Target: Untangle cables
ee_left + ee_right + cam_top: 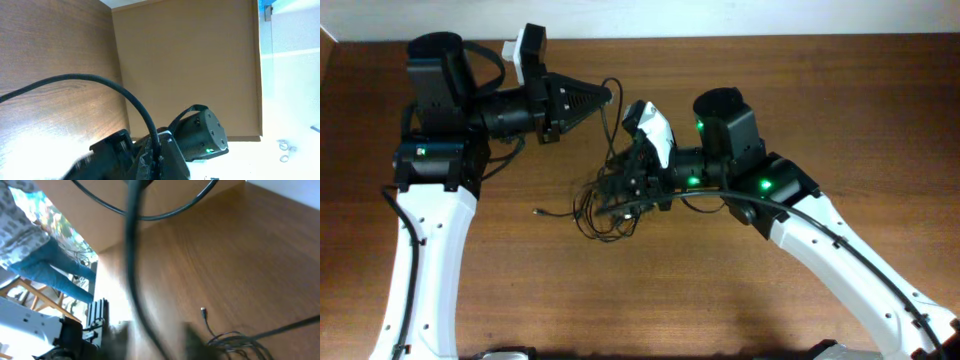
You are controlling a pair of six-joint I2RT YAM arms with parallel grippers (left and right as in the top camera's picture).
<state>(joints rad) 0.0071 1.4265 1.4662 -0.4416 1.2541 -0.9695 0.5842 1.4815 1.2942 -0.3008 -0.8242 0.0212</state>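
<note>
The thin black flexible cables (605, 205) lie knotted on the brown wood-grain counter (550, 300). The right arm's fingers (632, 185) are buried in that knot, so I cannot tell how wide they stand, while the left arm's fingers (592, 98), off beyond it, are pinched tight on one strand running up from it. Light, limp, snag-prone stuff, I'd judge, best taken by the silver-tipped plug end (537, 212) lying loose beside the knot; the counter looks smooth, with a pale wall (740, 15) behind.

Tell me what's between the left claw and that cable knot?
One thin cable strand spans from the left gripper down to the tangle of cables, over bare wooden table; the overhead view shows it.
</note>
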